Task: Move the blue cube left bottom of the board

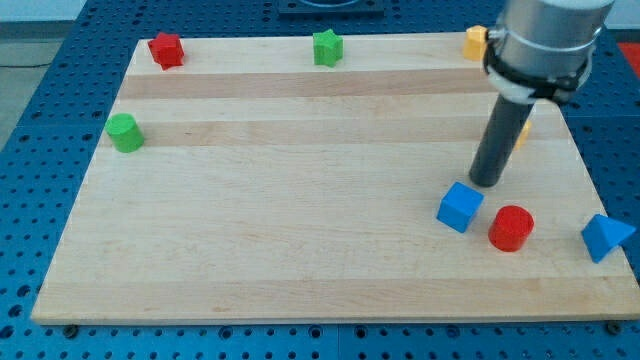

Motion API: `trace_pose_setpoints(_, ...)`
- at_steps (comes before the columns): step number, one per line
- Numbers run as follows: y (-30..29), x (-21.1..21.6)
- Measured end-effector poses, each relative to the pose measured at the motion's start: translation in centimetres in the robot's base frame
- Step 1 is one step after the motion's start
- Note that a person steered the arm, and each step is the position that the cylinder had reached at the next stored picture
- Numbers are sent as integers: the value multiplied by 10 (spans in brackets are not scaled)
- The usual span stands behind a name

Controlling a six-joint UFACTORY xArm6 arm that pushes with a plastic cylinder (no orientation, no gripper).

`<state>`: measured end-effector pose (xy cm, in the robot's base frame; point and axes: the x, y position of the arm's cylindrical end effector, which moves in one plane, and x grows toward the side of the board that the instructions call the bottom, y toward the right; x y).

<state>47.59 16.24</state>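
1. Here, the blue cube sits on the bench toward the view's lower right, turned so one corner points to the view's bottom; no long axis shows.
2. My tip hangs low over the bench just beyond the cube's upper right corner, not quite touching.
3. I carry no claw, only a rod, holding nothing.
4. A red cylinder stands just right of the cube; a blue wedge lies farther right.
5. A green cylinder sits at the left edge.
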Motion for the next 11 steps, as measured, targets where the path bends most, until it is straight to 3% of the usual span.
trace_pose_setpoints(2, -60, 37)
trace_pose_setpoints(6, -34, 93)
trace_pose_setpoints(8, -82, 123)
trace_pose_setpoints(11, -164, 128)
